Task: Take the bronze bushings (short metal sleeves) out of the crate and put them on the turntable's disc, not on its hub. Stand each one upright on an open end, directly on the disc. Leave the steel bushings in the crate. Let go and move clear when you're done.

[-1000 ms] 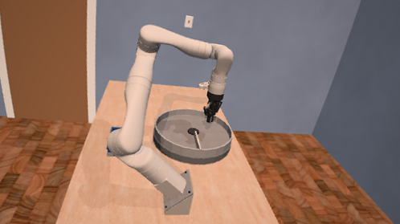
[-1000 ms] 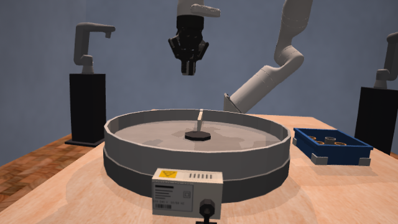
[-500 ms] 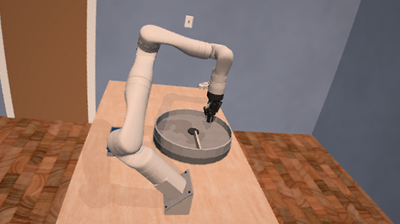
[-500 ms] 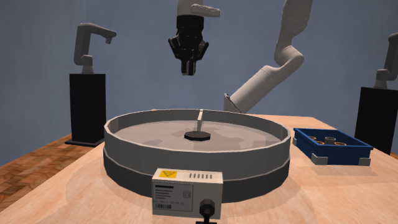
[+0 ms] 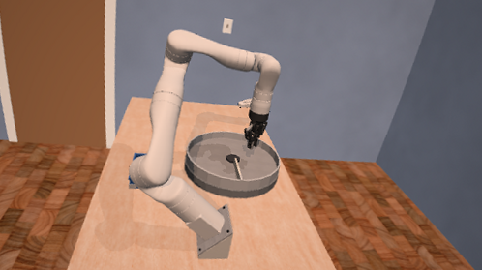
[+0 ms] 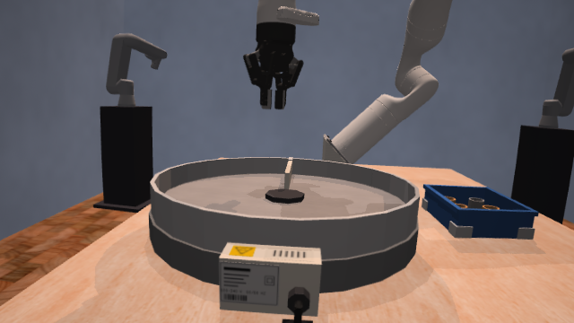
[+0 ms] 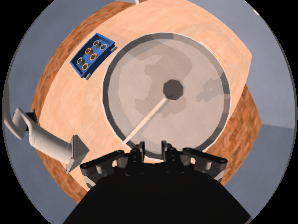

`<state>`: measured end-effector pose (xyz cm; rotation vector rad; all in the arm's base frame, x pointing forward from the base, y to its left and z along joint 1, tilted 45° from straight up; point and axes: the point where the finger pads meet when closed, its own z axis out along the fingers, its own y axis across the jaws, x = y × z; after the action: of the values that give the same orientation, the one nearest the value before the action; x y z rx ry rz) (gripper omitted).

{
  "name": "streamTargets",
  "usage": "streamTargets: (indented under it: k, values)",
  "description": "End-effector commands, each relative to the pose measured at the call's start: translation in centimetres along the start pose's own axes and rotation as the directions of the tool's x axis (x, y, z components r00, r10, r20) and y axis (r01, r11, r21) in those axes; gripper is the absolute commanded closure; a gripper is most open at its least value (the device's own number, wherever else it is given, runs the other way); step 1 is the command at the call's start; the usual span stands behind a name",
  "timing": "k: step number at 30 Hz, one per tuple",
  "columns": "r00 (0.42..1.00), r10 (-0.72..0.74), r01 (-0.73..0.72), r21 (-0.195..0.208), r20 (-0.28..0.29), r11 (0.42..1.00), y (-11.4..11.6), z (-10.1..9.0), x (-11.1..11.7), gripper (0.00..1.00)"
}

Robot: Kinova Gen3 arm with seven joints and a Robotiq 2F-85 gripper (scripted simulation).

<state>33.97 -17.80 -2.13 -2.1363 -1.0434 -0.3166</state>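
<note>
My gripper [image 5: 250, 146] [image 6: 273, 107] [image 7: 153, 146] hangs high above the far part of the turntable's grey disc [image 5: 214, 147] [image 6: 350, 197] [image 7: 149, 72]. Its fingers stand a little apart with nothing between them. The dark hub [image 5: 232, 157] [image 6: 284, 196] [image 7: 173, 88] sits at the disc's middle, with a pale radial bar [image 6: 288, 172] [image 7: 148, 119] running from it to the rim. The blue crate [image 6: 480, 221] [image 5: 137, 155] [image 7: 101, 36] stands on the table beside the turntable. It holds bronze bushings [image 6: 491, 207] [image 6: 450, 198] and an upright steel bushing [image 6: 476, 202]. No bushing is on the disc.
The disc has a raised grey wall [image 6: 278, 229] all round. A control box [image 6: 269, 278] with a knob sits in front of it. Two black pedestals [image 6: 126, 157] [image 6: 544, 170] with small arms stand beyond the table. My arm's base [image 5: 215, 234] is bolted to the table.
</note>
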Motion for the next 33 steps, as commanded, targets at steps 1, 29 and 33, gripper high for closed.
streamTargets:
  k: [1,29,33]
  values:
    - [1.0,-0.003,0.003,-0.001,0.0,1.0,-0.6,0.1,0.9,0.61]
    - [1.0,-0.003,0.003,-0.002,0.001,1.0,-15.7,5.2,20.5,0.61]
    - [1.0,-0.003,0.003,-0.002,0.001,1.0,-18.1,6.0,23.4,0.61]
